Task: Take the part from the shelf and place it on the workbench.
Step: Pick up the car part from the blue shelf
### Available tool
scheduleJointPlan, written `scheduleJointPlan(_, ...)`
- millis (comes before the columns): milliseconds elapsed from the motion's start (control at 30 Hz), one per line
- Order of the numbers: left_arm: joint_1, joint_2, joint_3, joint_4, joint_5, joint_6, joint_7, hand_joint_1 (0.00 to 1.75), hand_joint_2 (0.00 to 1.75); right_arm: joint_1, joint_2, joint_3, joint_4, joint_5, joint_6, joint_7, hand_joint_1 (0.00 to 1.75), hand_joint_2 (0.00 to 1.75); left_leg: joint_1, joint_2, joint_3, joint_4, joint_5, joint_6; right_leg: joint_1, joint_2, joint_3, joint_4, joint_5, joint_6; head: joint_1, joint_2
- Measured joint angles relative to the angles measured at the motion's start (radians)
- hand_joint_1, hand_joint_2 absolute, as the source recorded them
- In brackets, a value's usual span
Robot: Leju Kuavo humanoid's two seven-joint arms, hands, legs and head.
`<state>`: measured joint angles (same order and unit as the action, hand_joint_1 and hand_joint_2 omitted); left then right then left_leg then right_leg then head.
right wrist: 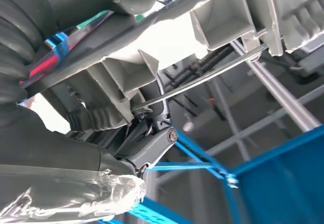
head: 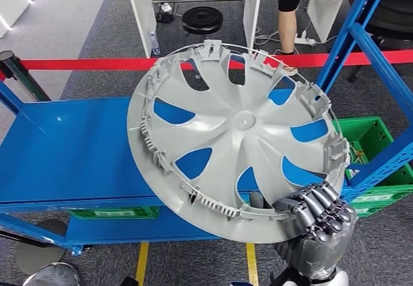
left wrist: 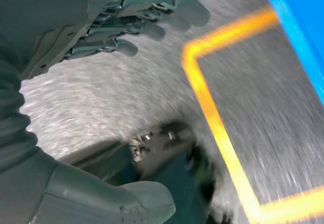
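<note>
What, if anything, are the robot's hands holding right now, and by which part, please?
The right hand grips the grey wheel cover by its lower rim, its inner ribbed side facing the head camera. The left hand holds nothing, fingers apart above the floor.

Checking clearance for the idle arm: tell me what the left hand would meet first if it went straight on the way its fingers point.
The left hand, holding nothing, would probably meet the blue shelf, past the yellow line; depth is unclear.
</note>
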<state>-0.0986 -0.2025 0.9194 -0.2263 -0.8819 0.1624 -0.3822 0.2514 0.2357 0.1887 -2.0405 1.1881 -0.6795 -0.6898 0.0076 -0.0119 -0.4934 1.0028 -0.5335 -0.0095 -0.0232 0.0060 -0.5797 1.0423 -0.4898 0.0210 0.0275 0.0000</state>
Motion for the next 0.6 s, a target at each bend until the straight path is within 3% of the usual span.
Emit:
scheduleJointPlan(33,-0.043,-0.015,0.005,-0.001,0.012,0.031,0.046,0.00,1.75,-0.016,0.000,0.009,0.021,-0.001,0.000,0.008,1.75,1.75,0.001,0.000,-0.012,0.015,-0.014,-0.005,-0.001,-0.005,-0.007,-0.001,0.005,-0.009,-0.001,0.000)
scheduleJointPlan(100,-0.137,-0.044,0.012,-0.005,0.025,0.074,0.113,0.00,1.75,-0.053,-0.004,0.030,0.065,0.011,0.000,0.034,1.75,1.75,0.002,0.003,-0.053,0.100,-0.075,-0.014,-0.001,-0.020,-0.023,-0.004,0.017,-0.025,-0.005,0.000)
scheduleJointPlan(167,-0.193,-0.061,0.014,-0.008,0.036,0.081,0.125,0.00,1.75,-0.080,-0.009,0.049,0.099,0.022,0.000,0.053,1.75,1.75,0.003,0.004,-0.098,0.225,-0.136,-0.018,0.003,-0.028,-0.038,-0.004,0.028,-0.032,-0.006,0.000)
scheduleJointPlan(200,-0.205,-0.067,0.015,-0.010,0.041,0.079,0.122,0.00,1.75,-0.091,-0.011,0.055,0.112,0.024,0.000,0.057,1.75,1.75,0.003,0.005,-0.108,0.261,-0.144,-0.017,0.006,-0.027,-0.045,-0.004,0.034,-0.033,-0.006,0.000)
scheduleJointPlan(233,-0.209,-0.071,0.016,-0.011,0.045,0.078,0.120,0.00,1.75,-0.099,-0.012,0.060,0.123,0.025,0.000,0.058,1.75,1.75,0.002,0.004,-0.102,0.264,-0.132,-0.014,0.009,-0.025,-0.051,-0.004,0.041,-0.033,-0.006,0.000)
scheduleJointPlan(267,-0.212,-0.074,0.016,-0.012,0.048,0.076,0.117,0.00,1.75,-0.105,-0.013,0.063,0.132,0.025,0.000,0.057,1.75,1.75,0.001,0.004,-0.080,0.229,-0.103,-0.008,0.012,-0.022,-0.057,-0.004,0.047,-0.033,-0.007,0.000)
scheduleJointPlan(333,-0.218,-0.078,0.018,-0.015,0.051,0.075,0.114,0.00,1.75,-0.112,-0.014,0.068,0.144,0.026,0.000,0.058,1.75,1.75,-0.005,0.005,-0.009,0.099,-0.044,0.013,0.018,-0.020,-0.066,-0.004,0.060,-0.029,-0.006,0.000)
scheduleJointPlan(400,-0.227,-0.080,0.019,-0.019,0.053,0.074,0.110,0.00,1.75,-0.119,-0.015,0.072,0.152,0.025,0.000,0.055,1.75,1.75,-0.013,0.005,0.035,0.004,-0.022,0.026,0.018,-0.023,-0.073,-0.006,0.075,-0.021,-0.005,0.000)
scheduleJointPlan(500,-0.228,-0.083,0.021,-0.021,0.060,0.070,0.102,0.00,1.75,-0.126,-0.017,0.077,0.159,0.020,0.000,0.039,1.75,1.75,-0.017,0.006,0.029,-0.023,-0.001,0.028,0.014,-0.026,-0.080,-0.018,0.100,-0.004,-0.006,0.000)
scheduleJointPlan(533,-0.227,-0.083,0.021,-0.022,0.063,0.068,0.100,0.00,1.75,-0.126,-0.018,0.078,0.161,0.018,0.000,0.034,1.75,1.75,-0.015,0.007,0.022,-0.028,0.012,0.032,0.013,-0.023,-0.088,-0.014,0.090,0.001,-0.006,0.000)
scheduleJointPlan(600,-0.226,-0.083,0.022,-0.022,0.069,0.061,0.097,0.00,1.75,-0.128,-0.019,0.078,0.163,0.016,0.000,0.028,1.75,1.75,-0.011,0.010,0.001,-0.035,0.037,0.039,0.013,-0.016,-0.116,0.050,0.018,0.008,-0.003,0.000)
